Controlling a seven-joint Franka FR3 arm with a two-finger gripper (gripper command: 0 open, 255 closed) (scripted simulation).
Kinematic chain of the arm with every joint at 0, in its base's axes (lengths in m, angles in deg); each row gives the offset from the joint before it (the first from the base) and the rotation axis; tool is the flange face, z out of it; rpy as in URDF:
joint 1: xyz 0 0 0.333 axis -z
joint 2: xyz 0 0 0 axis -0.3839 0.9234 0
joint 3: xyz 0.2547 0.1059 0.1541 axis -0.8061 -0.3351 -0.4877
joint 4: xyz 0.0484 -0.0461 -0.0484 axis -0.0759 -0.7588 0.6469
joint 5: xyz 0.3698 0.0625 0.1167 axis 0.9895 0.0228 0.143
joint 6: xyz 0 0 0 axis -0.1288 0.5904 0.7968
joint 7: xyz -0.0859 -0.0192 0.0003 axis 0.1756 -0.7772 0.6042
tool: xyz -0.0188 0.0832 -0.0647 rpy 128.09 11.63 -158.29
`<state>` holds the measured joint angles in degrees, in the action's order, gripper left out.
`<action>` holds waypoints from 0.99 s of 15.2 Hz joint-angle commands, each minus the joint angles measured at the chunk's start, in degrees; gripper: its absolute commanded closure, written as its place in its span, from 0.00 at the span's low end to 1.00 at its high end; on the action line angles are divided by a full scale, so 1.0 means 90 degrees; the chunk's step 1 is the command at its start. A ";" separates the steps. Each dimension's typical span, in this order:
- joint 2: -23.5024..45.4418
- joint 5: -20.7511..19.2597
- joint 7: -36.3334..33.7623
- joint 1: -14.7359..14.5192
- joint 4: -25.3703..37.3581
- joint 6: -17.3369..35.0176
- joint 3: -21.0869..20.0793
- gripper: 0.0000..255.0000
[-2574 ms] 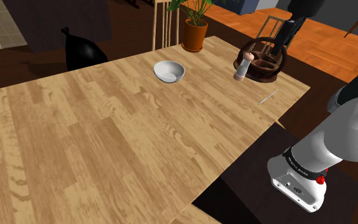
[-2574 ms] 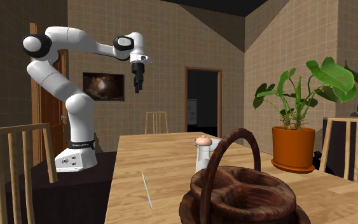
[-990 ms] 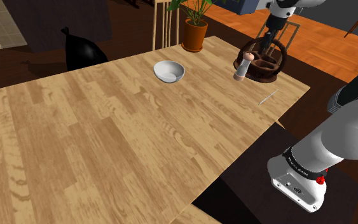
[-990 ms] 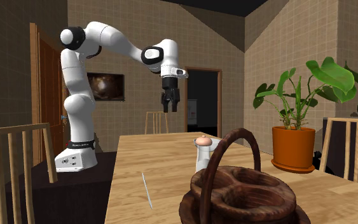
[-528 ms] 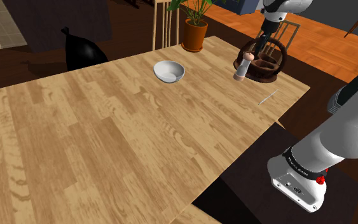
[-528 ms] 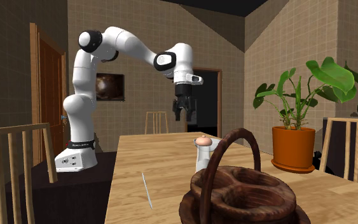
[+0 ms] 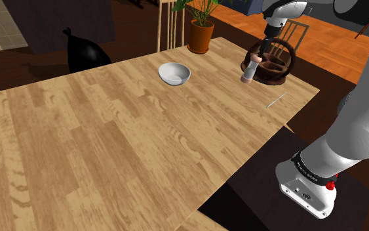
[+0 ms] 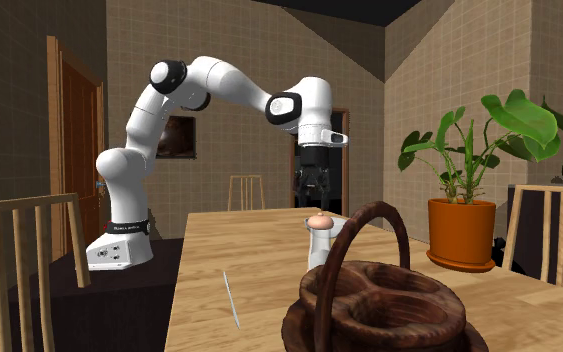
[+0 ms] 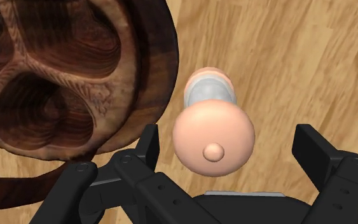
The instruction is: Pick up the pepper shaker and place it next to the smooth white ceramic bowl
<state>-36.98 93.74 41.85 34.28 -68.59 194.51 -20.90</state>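
The pepper shaker [image 7: 248, 69], a pale grey cylinder under a rounded pinkish cap with a small knob, stands upright on the light wood-grain table [image 7: 111, 144]. Its long axis is vertical and the cap points straight up at the gripper. It stands near the table's far corner, just beside a dark brown carved basket with an arched handle [image 7: 273, 64], on the side facing the bowl.

The table carries one shaker, one round white bowl [image 7: 174, 73], one basket, one orange pot with a green leafy plant [image 7: 201, 35] and one thin pale stick-like utensil [image 7: 276, 100]. The bowl sits well apart from the shaker, toward the shoulder view's left.

The all-black two-finger gripper [image 9: 229, 141] hangs directly over the cap, released. Its fingers [image 9: 148, 142] are spread wide, one on each side of the cap with clear gaps. They touch nothing and hold nothing. In the second exterior view the fingertips sit just above the cap.
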 commanded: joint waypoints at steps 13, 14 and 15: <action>0.0375 0.0190 0.0144 0.0117 -0.0120 0.0463 -0.0089 0.00; 0.0375 0.0190 0.0144 0.0117 -0.0120 0.0463 -0.0089 0.00; 0.0375 0.0190 0.0144 0.0117 -0.0120 0.0463 -0.0089 1.00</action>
<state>-33.65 95.44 43.14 35.34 -69.64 198.68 -21.69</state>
